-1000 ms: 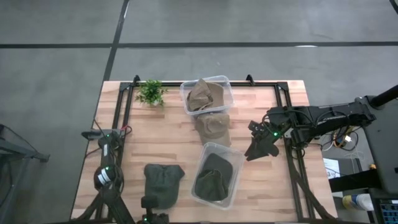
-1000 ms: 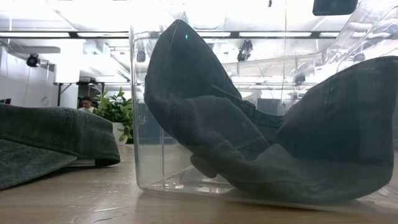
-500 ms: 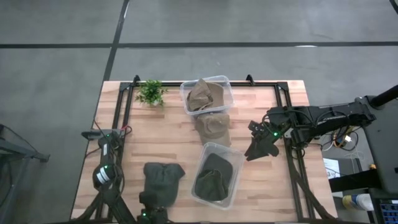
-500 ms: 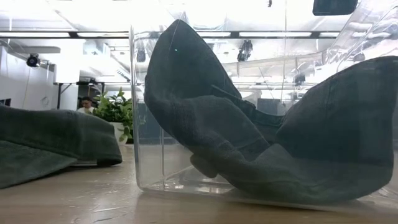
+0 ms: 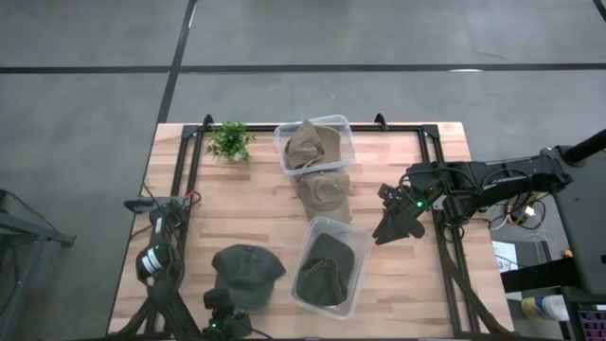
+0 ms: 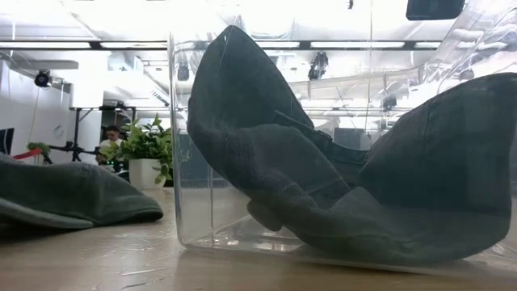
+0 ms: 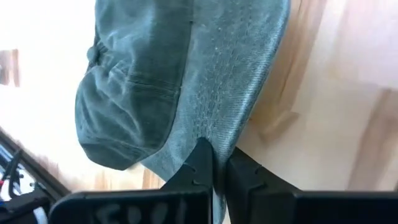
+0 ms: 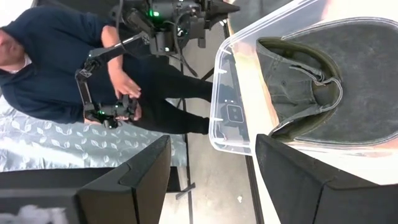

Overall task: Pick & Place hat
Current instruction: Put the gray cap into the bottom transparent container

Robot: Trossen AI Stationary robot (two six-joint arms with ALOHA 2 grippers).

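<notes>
A dark green hat (image 5: 246, 273) lies crown up on the wooden table near its near left edge; it shows low at the left of the low view (image 6: 73, 202). My left gripper (image 5: 224, 301) is at the hat's near side, shut on its brim. My right gripper (image 5: 393, 225) hangs open over the table's right part, beside a clear bin (image 5: 352, 284) that holds another dark hat (image 5: 324, 270). Nothing is between its fingers (image 8: 211, 180). My left gripper pinches the edge of the hat's stitched brim (image 7: 214, 140) between its two fingers (image 7: 200, 163). The fingers come from the table's near side. The hat lies on the table with its crown (image 7: 124, 81) beyond the fingers.
A second clear bin (image 5: 343, 128) at the far edge holds a tan hat (image 5: 311, 144). Another tan hat (image 5: 325, 194) lies between the two bins. A small potted plant (image 5: 228, 140) stands at the far left. A person (image 8: 74, 68) shows beyond the table.
My left gripper has shut on the hat's brim and moved a little toward the table's left edge. The hat has shifted with it, lying lower and rounder than before.
</notes>
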